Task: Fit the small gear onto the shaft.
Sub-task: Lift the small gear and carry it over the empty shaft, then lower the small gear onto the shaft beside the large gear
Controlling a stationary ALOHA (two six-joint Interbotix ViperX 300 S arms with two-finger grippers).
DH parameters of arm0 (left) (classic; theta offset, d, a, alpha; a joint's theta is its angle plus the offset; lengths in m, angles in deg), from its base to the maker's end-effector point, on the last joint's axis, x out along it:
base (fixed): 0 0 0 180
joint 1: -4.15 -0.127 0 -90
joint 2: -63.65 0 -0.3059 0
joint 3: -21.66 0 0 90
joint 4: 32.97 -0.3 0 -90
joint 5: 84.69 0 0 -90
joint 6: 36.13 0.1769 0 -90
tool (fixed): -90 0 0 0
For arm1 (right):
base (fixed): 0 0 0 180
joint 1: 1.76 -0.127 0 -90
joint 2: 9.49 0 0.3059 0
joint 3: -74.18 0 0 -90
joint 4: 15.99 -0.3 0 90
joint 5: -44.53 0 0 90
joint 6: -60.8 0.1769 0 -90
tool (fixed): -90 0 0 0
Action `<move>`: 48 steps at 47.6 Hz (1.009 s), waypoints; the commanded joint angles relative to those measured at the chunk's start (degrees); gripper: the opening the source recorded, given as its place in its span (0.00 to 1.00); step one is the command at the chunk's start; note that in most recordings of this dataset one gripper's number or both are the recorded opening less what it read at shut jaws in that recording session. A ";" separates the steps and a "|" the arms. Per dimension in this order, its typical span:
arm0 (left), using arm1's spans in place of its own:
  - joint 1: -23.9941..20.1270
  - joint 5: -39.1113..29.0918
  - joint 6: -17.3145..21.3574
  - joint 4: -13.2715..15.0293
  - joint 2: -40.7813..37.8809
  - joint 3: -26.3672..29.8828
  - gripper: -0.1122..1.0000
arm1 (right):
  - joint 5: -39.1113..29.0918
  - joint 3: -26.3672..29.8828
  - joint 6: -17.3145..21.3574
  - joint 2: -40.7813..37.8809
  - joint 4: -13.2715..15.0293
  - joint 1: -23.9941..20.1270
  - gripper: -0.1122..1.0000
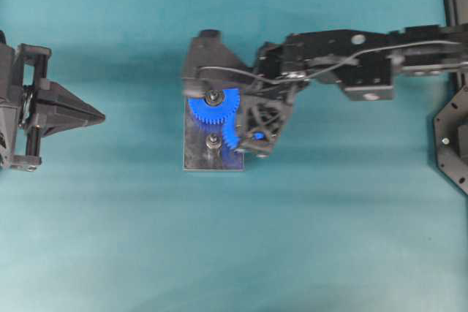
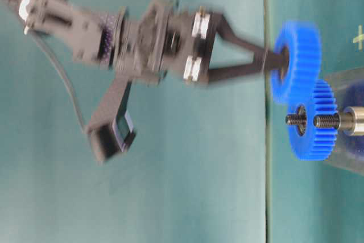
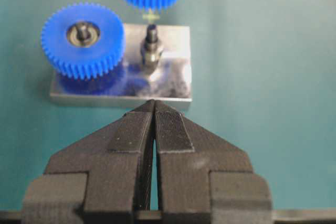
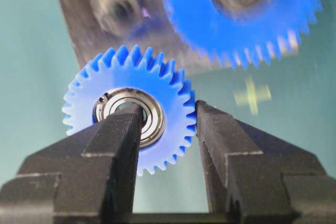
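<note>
A: Status?

B: Right claw (image 4: pixel 163 129) clamped on small bright-blue toothed plastic gear (image 4: pixel 128 106), one finger through the hub, one on the rim. Held above tabletop, just beside grey metal plate (image 3: pixel 176 80). Left claw (image 3: pixel 153 124) pressed together, idle, well apart.

A: Step?

B: Carry-to-peg. Short silver-grey shaft (image 3: pixel 150 48) bare, beside larger blue gear (image 3: pixel 83 38).

A: Next?

B: Probably centre hub over shaft, keep level, lower, mesh teeth.

Both arms are matte black with angular, blocky links. The right arm (image 1: pixel 365 60) carries a thin grey cable and round silver screws. Each gripper, left gripper (image 3: pixel 154 109) and right gripper (image 4: pixel 165 124), has wedge-shaped fingers with finely ribbed pads.
</note>
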 commanded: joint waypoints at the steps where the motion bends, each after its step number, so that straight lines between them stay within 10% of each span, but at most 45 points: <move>1: -0.18 0.53 -0.09 -0.18 0.00 1.67 0.10 | 0.09 2.99 -0.18 -0.26 -0.09 -0.62 0.41; 48: -0.18 0.44 -0.18 -0.18 0.00 1.49 0.10 | -0.09 8.96 -0.26 -7.03 -0.09 -1.14 0.41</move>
